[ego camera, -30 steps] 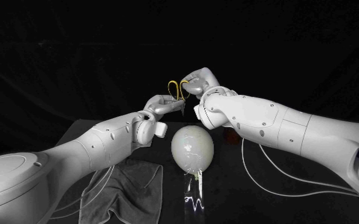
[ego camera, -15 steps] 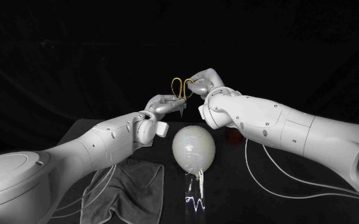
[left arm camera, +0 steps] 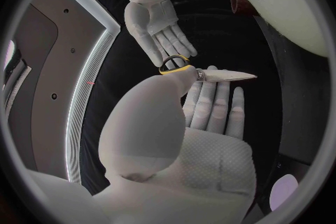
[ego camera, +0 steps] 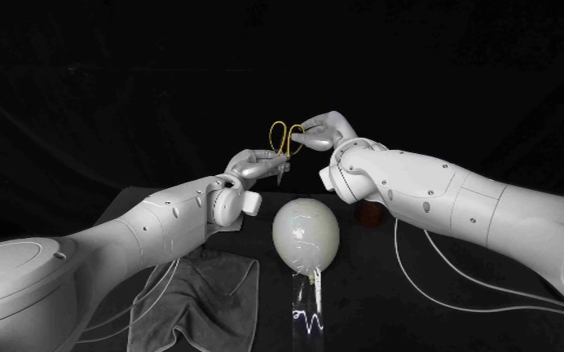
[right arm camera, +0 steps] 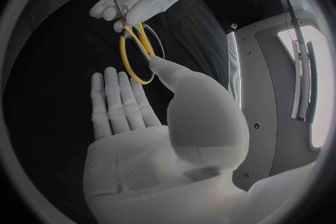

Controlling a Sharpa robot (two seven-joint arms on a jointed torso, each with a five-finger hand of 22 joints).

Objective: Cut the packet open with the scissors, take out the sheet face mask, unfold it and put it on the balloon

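Scissors: we see them raised over the desk, beyond the balloon; long axis near upright, yellow loops up, blades pointing down.
Left hand: fingers grip the blade end.
Right hand: thumb at a loop, letting it go.

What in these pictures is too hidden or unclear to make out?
- The packet: in the head view a shiny strip below the balloon might be it; too dim to tell.
- Whether the right hand still touches the scissors: in the right wrist view its thumb covers the yellow loop.
- The reddish thing beside the balloon: head view, mostly behind the right arm.
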